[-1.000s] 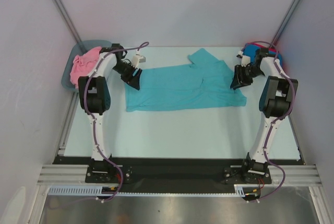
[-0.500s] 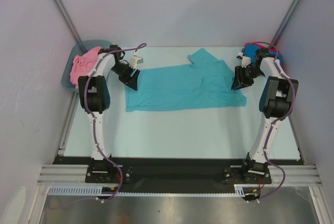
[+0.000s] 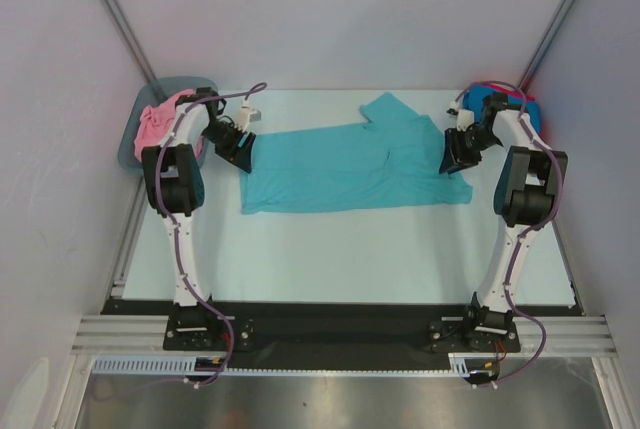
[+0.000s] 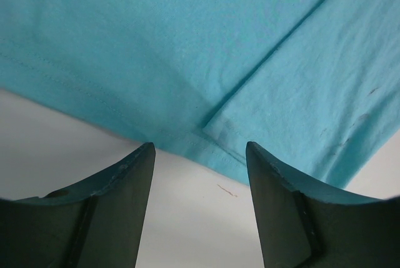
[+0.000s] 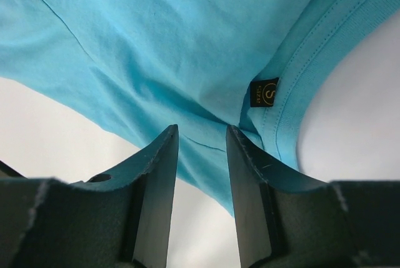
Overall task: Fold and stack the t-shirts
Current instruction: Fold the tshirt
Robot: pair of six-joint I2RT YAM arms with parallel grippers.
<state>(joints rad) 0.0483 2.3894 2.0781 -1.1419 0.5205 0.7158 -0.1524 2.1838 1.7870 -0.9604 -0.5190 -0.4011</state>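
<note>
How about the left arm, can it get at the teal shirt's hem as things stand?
Probably yes: the left gripper is open right at the hem of the teal t-shirt, with bare table beneath and nothing blocking it.

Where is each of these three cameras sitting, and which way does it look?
Top: above and behind the arms, looking down on the table; both arms, the left gripper and the right gripper show.
Left wrist: on the left arm, looking past its open fingers at the hem of the teal shirt.
Right wrist: on the right arm, looking past its fingers at the collar and tag.
Shared: all three see the teal shirt.
</note>
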